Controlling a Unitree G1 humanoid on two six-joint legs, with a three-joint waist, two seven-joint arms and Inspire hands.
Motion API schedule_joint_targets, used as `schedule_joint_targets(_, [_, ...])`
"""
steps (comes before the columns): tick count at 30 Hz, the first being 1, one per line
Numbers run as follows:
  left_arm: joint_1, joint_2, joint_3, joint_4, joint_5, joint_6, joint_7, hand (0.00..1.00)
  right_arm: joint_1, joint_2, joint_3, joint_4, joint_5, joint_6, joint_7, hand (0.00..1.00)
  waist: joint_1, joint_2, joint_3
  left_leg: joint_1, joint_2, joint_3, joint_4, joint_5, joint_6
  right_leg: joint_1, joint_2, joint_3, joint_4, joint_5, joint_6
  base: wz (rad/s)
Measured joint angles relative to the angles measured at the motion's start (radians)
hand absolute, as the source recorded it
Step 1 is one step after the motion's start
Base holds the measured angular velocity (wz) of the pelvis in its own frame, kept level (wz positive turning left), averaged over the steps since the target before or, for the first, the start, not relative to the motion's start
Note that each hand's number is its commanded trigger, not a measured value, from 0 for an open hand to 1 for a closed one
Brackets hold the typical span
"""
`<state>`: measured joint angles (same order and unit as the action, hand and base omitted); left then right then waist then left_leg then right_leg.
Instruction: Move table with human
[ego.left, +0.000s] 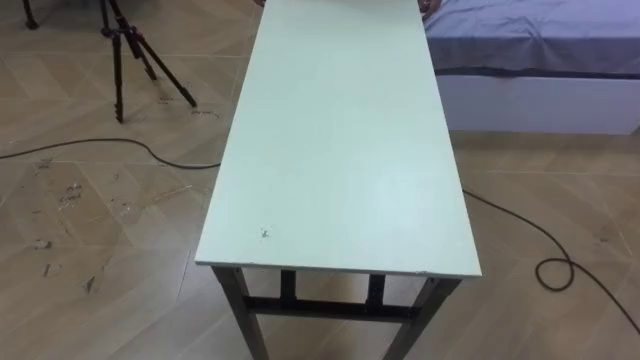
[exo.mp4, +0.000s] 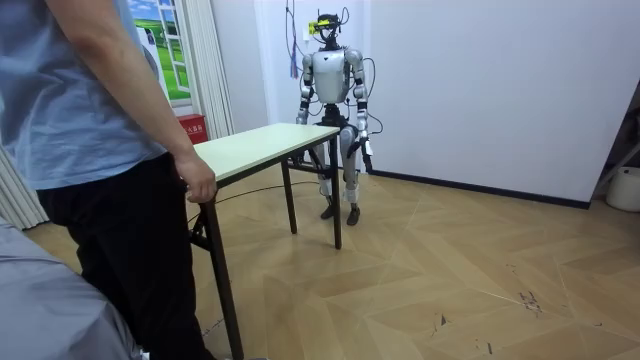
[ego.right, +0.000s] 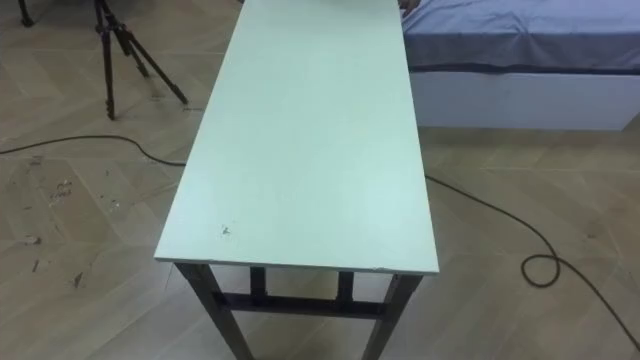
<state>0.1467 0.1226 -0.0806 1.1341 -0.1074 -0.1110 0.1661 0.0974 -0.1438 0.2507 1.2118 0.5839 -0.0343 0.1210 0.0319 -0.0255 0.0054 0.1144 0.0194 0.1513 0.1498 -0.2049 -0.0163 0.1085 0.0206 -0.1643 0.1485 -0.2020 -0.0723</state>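
A long table (ego.left: 340, 150) with a pale top and dark metal legs stretches away from me in the eye views, its near short edge just in front of me. In the room view I stand upright at the far end of the table (exo.mp4: 255, 145). My left hand (exo.mp4: 367, 152) hangs by my side, apart from the table. My right hand (exo.mp4: 300, 119) hangs low beside the table's far corner. A person in a blue shirt and dark trousers stands at the table's other end, with a hand (exo.mp4: 197, 186) resting on that end's edge.
A black tripod (ego.left: 125, 45) stands on the wooden floor to the left of the table. A bed (ego.left: 530, 40) with a blue cover lies to the far right. Dark cables (ego.left: 560, 268) trail on the floor on both sides. A curtain (exo.mp4: 205, 60) hangs behind the table.
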Motion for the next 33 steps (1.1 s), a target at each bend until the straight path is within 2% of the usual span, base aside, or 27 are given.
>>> schedule_joint_targets(5, [0.0,0.0,0.0,-0.004,-0.003,-0.001,0.0,0.0,0.0,0.0,0.0,0.0,0.0,0.001,0.005,0.0,0.0,-0.001,-0.0004,-0.005,-0.001,-0.008,0.003,0.0,0.0,-0.002,0.0,0.0,-0.001,0.0,0.0,0.02])
schedule_joint_targets(9, [0.003,-0.001,0.001,-0.005,-0.084,-0.001,-0.004,0.0,0.001,0.0,-0.005,0.003,0.004,0.001,0.007,0.0,0.004,-0.001,-0.0015,-0.007,-0.002,-0.019,0.003,0.0,0.0,-0.003,0.0,-0.002,-0.001,0.0,0.0,0.01])
schedule_joint_targets(12, [0.007,-0.001,0.005,-0.005,-0.185,-0.001,-0.042,0.0,-0.001,0.0,-0.01,0.005,0.009,0.001,0.045,0.0,0.005,-0.005,-0.0037,-0.007,-0.002,-0.019,0.003,0.0,0.0,-0.002,0.0,-0.004,-0.004,0.0,0.0,0.0])
schedule_joint_targets(16, [0.014,0.0,0.008,-0.012,-0.287,0.003,-0.147,0.0,0.001,-0.001,-0.04,-0.013,0.01,0.004,0.102,0.0,0.004,-0.007,-0.0067,-0.018,-0.003,-0.024,0.004,0.0,0.0,-0.006,-0.001,-0.008,-0.009,0.0,0.0,0.04])
schedule_joint_targets(18, [0.032,0.001,0.007,-0.052,-0.327,0.007,-0.184,0.0,0.008,-0.006,-0.04,-0.062,0.01,0.009,0.113,0.0,0.003,-0.006,-0.006,-0.02,-0.003,-0.024,0.004,0.0,0.0,-0.007,-0.001,-0.008,-0.009,0.0,0.0,0.0])
schedule_joint_targets(22, [0.056,0.002,0.004,-0.157,-0.482,0.027,-0.259,0.0,0.04,-0.012,-0.082,-0.209,0.059,0.011,0.163,0.0,0.003,0.01,-0.0032,-0.025,0.0,-0.02,0.004,0.0,0.0,-0.013,-0.001,-0.011,0.005,0.0,0.0,0.01])
schedule_joint_targets(23, [0.079,0.006,0.009,-0.218,-0.521,0.03,-0.28,0.0,0.07,-0.02,-0.088,-0.288,0.076,0.011,0.185,0.0,0.003,0.013,-0.004,-0.03,0.002,-0.019,0.005,0.0,0.0,-0.016,-0.002,-0.018,0.005,0.0,0.0,0.0])
schedule_joint_targets(28, [0.182,0.032,-0.005,-0.409,-0.712,0.032,-0.367,0.0,0.172,-0.029,-0.092,-0.457,0.169,0.01,0.27,0.0,-0.004,0.015,-0.0029,-0.043,0.005,-0.024,0.019,-0.001,0.0,-0.021,-0.005,-0.032,0.005,0.0,0.0,0.08])
schedule_joint_targets(33, [0.259,0.067,-0.056,-0.544,-0.766,0.035,-0.431,0.0,0.282,-0.033,-0.076,-0.632,0.2,0.014,0.328,0.0,-0.006,0.015,-0.0002,-0.056,0.001,-0.023,0.032,-0.001,0.001,-0.026,-0.007,-0.033,0.002,-0.001,0.001,0.01])
